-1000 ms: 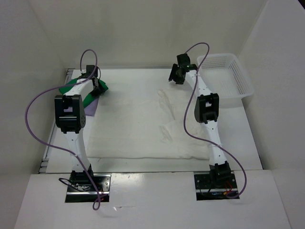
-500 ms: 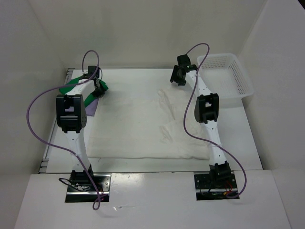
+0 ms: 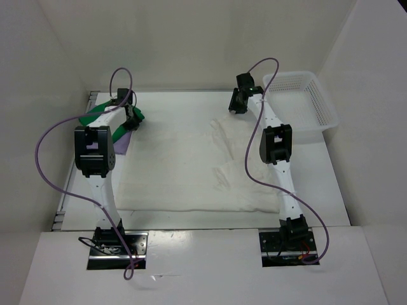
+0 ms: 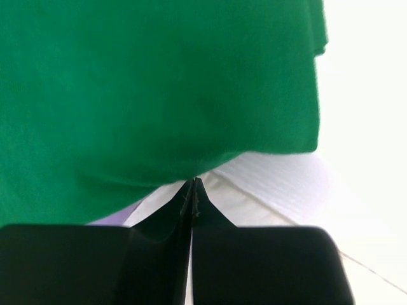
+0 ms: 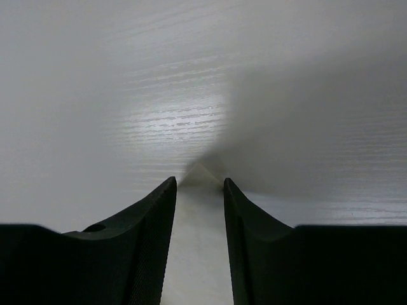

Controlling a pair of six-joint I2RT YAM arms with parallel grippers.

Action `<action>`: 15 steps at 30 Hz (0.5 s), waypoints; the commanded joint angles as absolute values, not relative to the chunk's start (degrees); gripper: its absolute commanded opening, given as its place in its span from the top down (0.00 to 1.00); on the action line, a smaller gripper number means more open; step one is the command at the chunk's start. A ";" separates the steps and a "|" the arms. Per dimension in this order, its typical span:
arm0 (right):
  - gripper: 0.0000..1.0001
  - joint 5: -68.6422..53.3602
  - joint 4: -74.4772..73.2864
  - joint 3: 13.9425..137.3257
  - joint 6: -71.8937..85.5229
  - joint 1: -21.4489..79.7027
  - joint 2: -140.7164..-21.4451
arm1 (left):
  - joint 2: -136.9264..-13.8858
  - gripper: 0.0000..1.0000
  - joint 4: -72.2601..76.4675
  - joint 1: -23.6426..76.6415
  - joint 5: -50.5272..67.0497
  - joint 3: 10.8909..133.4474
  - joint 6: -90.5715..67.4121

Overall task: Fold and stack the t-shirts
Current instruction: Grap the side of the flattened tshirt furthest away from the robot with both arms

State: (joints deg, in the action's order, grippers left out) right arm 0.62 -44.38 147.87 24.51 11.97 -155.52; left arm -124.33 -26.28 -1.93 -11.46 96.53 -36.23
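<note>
Grasp stage of folding the white t-shirt (image 3: 184,165), which lies spread flat on the counter (image 3: 178,100). The left hand (image 4: 193,189) is clenched at its far-left corner beside the green t-shirt (image 4: 159,82) — whether it has caught cloth is unclear. The right hand (image 5: 199,182) is unclenched, straddling a cloth ridge. Next, I judge, the right must pinch, then both lift together.

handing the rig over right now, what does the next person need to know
Left gripper: shut, tips at the edge of the green shirt, over white cloth; whether it pinches anything cannot be told.
Right gripper: open, pale cloth between its fingers, at the far edge of the white shirt.
Shirts: white shirt spread flat across the table; green shirt bunched on the lavender shirt at the far left corner.
Done: no fold in the white shirt.
Left: fold it, then stack all three.
</note>
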 commanded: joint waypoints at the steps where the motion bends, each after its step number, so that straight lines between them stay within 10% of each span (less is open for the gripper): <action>1: 0.60 -0.88 -45.35 150.11 23.82 12.04 -157.24 | -120.15 1.00 -25.31 -1.67 -10.90 95.36 -36.56; 6: 0.93 -0.88 -46.66 153.10 24.96 11.51 -157.24 | -116.20 1.00 -24.70 -1.67 -10.20 93.43 -37.09; 15: 1.00 -2.81 -47.72 152.41 26.01 8.62 -146.81 | -109.78 1.00 -23.47 -2.20 -5.80 89.57 -37.62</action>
